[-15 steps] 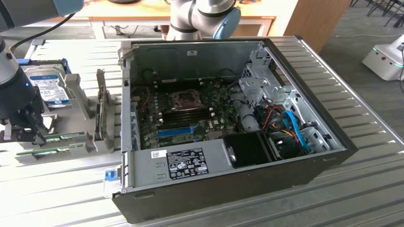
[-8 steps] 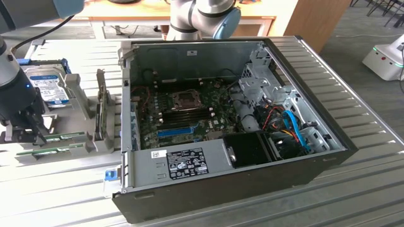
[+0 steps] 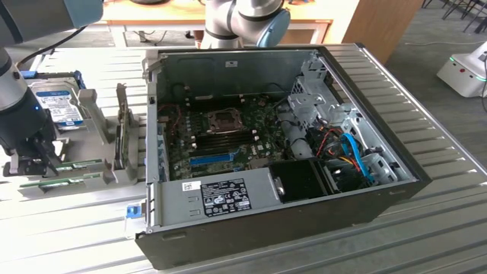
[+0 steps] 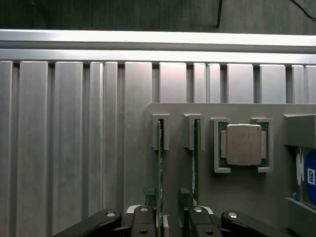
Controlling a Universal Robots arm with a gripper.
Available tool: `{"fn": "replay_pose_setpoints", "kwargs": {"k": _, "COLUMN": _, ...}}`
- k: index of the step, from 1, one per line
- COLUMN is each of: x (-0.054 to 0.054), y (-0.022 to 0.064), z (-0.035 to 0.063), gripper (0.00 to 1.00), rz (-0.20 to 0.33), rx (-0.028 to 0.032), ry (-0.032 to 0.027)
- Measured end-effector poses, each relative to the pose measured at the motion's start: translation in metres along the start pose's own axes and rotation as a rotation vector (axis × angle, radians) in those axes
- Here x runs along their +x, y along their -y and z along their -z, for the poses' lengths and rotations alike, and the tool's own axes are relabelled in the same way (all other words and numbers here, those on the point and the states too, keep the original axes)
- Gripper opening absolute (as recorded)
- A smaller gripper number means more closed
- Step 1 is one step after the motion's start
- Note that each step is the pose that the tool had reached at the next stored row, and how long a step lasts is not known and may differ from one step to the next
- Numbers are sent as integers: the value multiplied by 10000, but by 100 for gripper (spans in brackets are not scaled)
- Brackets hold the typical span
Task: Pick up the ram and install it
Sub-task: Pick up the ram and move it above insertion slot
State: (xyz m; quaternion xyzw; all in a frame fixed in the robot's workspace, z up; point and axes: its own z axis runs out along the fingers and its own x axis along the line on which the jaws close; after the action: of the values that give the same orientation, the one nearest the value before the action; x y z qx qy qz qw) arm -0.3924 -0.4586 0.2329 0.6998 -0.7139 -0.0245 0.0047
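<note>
Ribbed aluminium bench (image 3: 426, 114) carrying an open desktop case (image 3: 266, 242): gripper (image 4: 166, 193) low over the grey parts holder (image 4: 247, 197), jaws spread wide astride the ram (image 4: 160, 148), which stands on edge in its slot, not yet gripped or lifted; install undone.

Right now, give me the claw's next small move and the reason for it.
Probably shift the open claw a little along the ram, towards the computer case, before closing, though how deep the fingers sit is hard to judge. Its open fingers stand on either side of that green stick, the one farther from the processor, seated on edge in the grey holder. The other stick sits outside the fingers.
</note>
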Motion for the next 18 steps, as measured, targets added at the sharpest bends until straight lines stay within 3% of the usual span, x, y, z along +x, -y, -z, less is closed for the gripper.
{"fn": "replay_pose_setpoints", "kwargs": {"k": 18, "x": 4, "y": 6, "z": -149, "gripper": 31, "rz": 0, "rx": 18, "ry": 0}}
